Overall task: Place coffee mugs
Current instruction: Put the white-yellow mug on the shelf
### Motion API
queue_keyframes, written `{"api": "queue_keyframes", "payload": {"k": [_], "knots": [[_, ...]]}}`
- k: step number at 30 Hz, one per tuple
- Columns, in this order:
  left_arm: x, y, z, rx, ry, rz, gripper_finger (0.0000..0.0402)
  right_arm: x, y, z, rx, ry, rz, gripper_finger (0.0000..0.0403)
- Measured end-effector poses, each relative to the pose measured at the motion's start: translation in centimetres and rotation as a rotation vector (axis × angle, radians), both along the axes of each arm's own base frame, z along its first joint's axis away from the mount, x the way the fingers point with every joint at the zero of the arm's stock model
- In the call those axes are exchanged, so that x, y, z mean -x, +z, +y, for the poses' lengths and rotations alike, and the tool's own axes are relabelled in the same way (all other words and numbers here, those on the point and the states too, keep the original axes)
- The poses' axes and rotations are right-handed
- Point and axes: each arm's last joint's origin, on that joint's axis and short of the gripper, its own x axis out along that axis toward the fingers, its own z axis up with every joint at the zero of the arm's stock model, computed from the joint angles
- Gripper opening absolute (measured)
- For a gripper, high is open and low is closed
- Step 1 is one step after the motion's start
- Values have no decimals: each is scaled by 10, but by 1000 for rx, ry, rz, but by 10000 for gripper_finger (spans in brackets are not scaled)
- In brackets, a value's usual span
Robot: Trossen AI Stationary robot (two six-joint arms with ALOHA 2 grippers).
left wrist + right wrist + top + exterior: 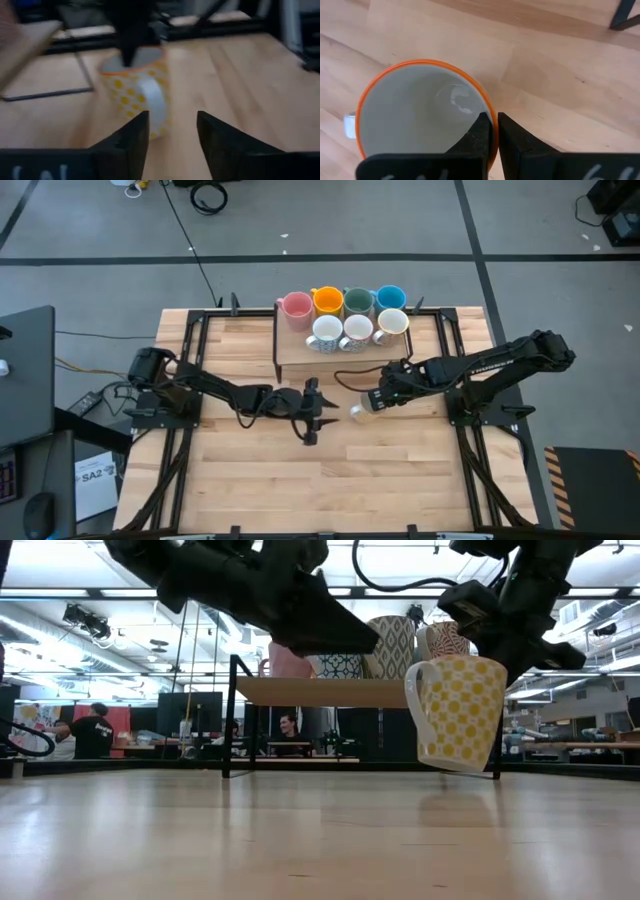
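A white mug with yellow dots and an orange rim [455, 710] hangs from my right gripper [372, 402], which is shut on it in front of the shelf. Its white handle [152, 100] faces my left gripper [311, 420], which is open and empty just to the mug's left. Seven more mugs stand on the raised wooden shelf [300, 352]. Pink [295, 306], orange [328, 301], dark green [358, 302] and blue [390, 298] ones stand in the back row. Three white or patterned ones [357, 330] stand in front. My right gripper pinches the mug's rim [488, 107] on the side opposite the handle, one finger inside the mug and one outside. The fingers come from above, pointing down. The mug hangs upright, slightly tilted, clear of the table in the low view.
The shelf's black metal frame [232, 710] stands on the table's far middle. Black rails [185, 380] run along the table's left and right sides. Bare wood [330, 480] lies toward the near edge. People sit in the room behind [290, 730].
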Motion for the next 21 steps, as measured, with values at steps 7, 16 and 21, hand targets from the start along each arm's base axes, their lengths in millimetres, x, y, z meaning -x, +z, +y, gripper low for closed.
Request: {"api": "queue_keyframes", "payload": {"k": [7, 16, 21], "knots": [[-7, -5, 2, 29, 111, -68, 205, 0, 0, 0, -18, -39, -7, 25], [-8, -7, 2, 33, 112, -84, 206, -6, 3, 1, -40, -68, -77, 25], [-9, -6, 2, 35, 112, -94, 206, -12, 6, 1, -50, -67, -147, 27]]}}
